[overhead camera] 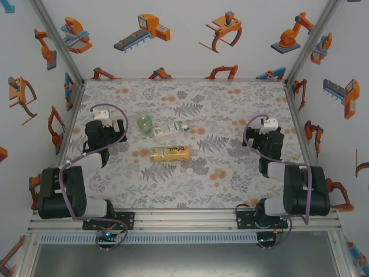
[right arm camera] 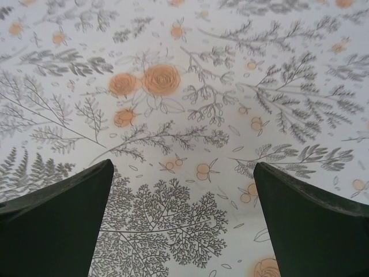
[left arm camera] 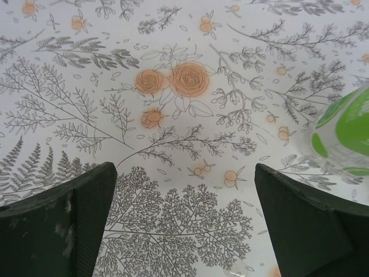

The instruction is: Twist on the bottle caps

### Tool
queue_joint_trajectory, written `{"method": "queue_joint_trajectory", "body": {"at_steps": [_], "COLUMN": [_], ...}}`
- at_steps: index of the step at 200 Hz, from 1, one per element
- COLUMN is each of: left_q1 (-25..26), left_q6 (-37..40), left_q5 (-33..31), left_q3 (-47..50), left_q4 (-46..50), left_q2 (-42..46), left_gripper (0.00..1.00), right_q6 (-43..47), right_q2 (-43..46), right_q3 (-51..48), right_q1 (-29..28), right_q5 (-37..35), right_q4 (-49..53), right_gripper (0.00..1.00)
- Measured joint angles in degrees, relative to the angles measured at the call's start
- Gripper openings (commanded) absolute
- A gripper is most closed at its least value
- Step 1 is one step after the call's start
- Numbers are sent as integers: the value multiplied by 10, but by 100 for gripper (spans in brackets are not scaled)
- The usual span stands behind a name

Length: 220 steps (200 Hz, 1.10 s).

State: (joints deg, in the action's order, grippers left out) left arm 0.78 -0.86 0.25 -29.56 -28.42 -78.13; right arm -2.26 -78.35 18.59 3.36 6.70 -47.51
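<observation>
Start at the left edge of the table [overhead camera: 144,193]: confirm the left gripper [left arm camera: 185,187] spread wide, holding nothing, poised above the bare patterned surface. Locate the squat green bottle [overhead camera: 145,122] just to its right, apparently upright, then the clear bottle [overhead camera: 170,130] lying on its side beside that, and the amber bottle [overhead camera: 170,153] lying flat toward the near edge, all left of centre. Pick out one pale cap [overhead camera: 189,171] loose on the surface by the amber bottle's right end; treat any others as too small to tell. Confirm the right gripper [right arm camera: 183,184] by the right edge likewise wide and empty. Judge the work as barely begun: grip a bottle low on the body, hold it upright and firm, then lower the cap square onto the neck before turning, to avoid cross-threading.
</observation>
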Motion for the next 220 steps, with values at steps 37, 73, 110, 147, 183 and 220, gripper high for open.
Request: {"method": "queue_joint_trajectory", "body": {"at_steps": [37,73,110,147,183,220], "left_q1": [18,65,101,118,171,225], "left_q6": [0,-1,-19,-42,-35,1], "left_q5": [-6,8,13,13,19,51], "left_q3": [-53,-102,-158,-224,-243,-275], "left_q4": [130,260,396,526,589,621], "left_q2": [55,101,124,127,161,179], "left_gripper": [97,97,97,97,97,97], "right_q6": [0,-8,-42,-90,-116,-154], "right_q2": [88,151,208,248,251,248], "right_q3": [21,72,90,95,119,124], "right_q1": [0,0,0,0,0,0], "right_q5": [9,26,31,17,8,15], "right_q4": [111,256,373,472,545,567], "right_gripper": [93,85,84,87,90,87]}}
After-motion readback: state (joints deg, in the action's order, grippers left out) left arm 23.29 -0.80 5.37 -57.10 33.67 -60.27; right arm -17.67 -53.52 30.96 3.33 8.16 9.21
